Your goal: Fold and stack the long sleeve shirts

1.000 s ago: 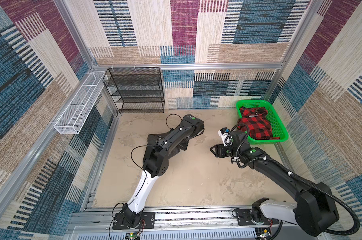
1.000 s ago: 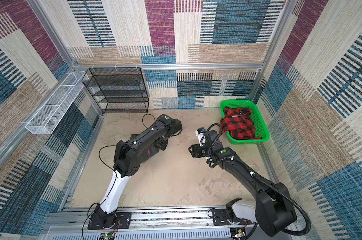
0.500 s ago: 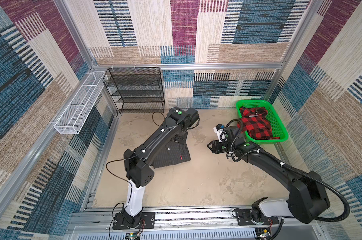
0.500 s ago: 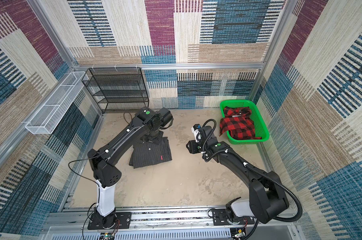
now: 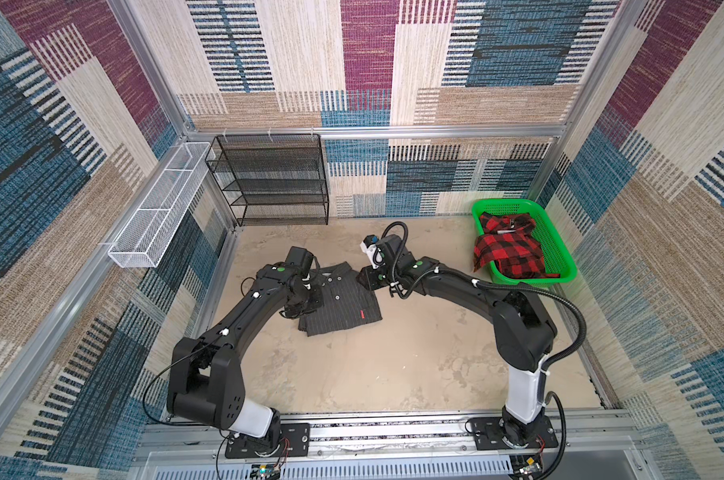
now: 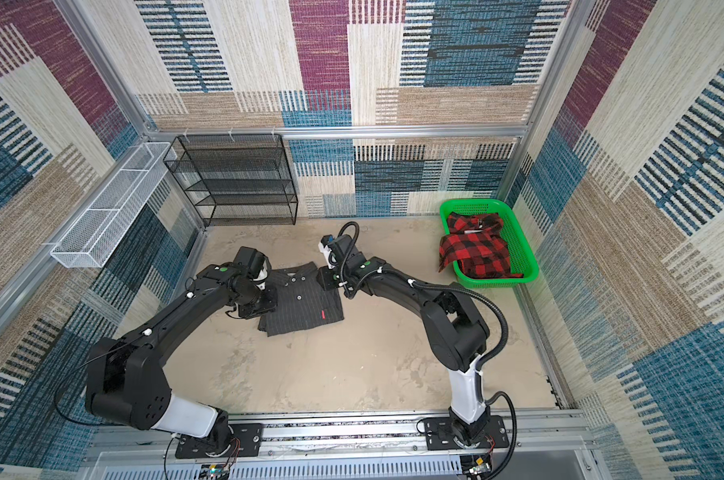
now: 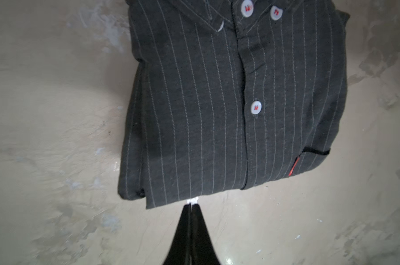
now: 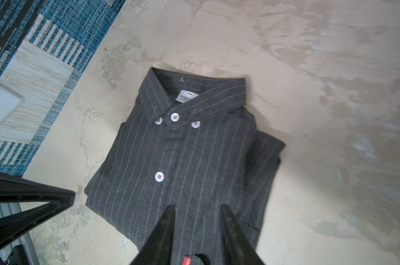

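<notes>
The dark grey pinstriped shirt [image 5: 343,303] [image 6: 306,305] lies folded flat on the floor, collar away from the arms' bases, buttons up [image 7: 228,103] [image 8: 189,160]. My left gripper [image 5: 300,311] [image 6: 250,313] is shut with nothing in it. Its tips [image 7: 192,205] sit just off the shirt's near edge. My right gripper [image 5: 365,282] [image 6: 325,282] hovers at the shirt's right side, jaws apart [image 8: 197,206], striped cloth showing between them. The red-and-black check shirt [image 5: 509,249] [image 6: 474,249] lies crumpled in the green basket [image 5: 559,241] [image 6: 522,245] at the back right.
A black wire shelf rack [image 5: 268,178] stands against the back wall on the left. A white wire tray [image 5: 156,216] hangs on the left wall. Patterned walls close in three sides, and a metal rail [image 5: 393,428] carries both arm bases at the front.
My left arm has drawn back from the far side to the shirt's left edge and its jaws have shut. My right gripper has moved left to the shirt, its jaws narrowing.
</notes>
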`<state>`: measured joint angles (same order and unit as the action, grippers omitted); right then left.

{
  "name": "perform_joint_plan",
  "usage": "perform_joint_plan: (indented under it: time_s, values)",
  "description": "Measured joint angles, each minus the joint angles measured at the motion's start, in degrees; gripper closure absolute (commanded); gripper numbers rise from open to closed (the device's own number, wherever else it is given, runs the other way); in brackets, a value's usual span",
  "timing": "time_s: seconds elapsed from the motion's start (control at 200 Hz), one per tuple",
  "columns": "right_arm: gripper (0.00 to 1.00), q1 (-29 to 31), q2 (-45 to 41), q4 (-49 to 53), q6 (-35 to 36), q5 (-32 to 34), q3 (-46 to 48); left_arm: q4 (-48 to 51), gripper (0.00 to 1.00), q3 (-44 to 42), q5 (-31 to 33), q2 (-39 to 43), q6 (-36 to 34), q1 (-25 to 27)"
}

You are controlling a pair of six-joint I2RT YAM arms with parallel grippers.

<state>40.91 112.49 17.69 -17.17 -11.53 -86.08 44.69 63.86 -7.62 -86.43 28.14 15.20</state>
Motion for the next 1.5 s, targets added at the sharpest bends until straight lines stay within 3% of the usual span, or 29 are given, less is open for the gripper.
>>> perform_joint_plan:
  time_s: [0.321, 0.506, 0.681, 1.012, 1.172, 1.502]
  values:
    - [0.73, 1.0, 3.8, -5.2, -5.1, 1.0, 12.2, -17.5, 1.0, -11.2, -4.9, -7.8, 4.2, -1.8]
    - [0.73, 1.0, 1.1, -16.5, -7.0, 1.2, 21.5, -27.5, 1.0, -14.8, -9.8, -9.3, 7.0, -2.0]
    - [0.73, 1.0, -1.9, -17.3, -7.9, 1.7, 24.9, -33.6, 1.0, -16.9, -12.9, -8.6, 8.3, -2.1]
    - [0.66, 1.1, -7.3, 2.6, -5.2, 9.0, 15.2, -20.0, 0.98, -14.6, -12.9, 0.9, 8.0, -1.8]
    - [0.66, 1.1, -6.9, 3.6, -5.3, 8.5, 10.5, -16.1, 0.94, -12.2, -11.8, 4.1, 7.7, -1.8]
    - [0.71, 1.1, 2.7, -1.7, -7.8, 7.5, 5.5, -20.7, 1.0, -12.9, -8.0, 1.3, 8.6, -1.9]
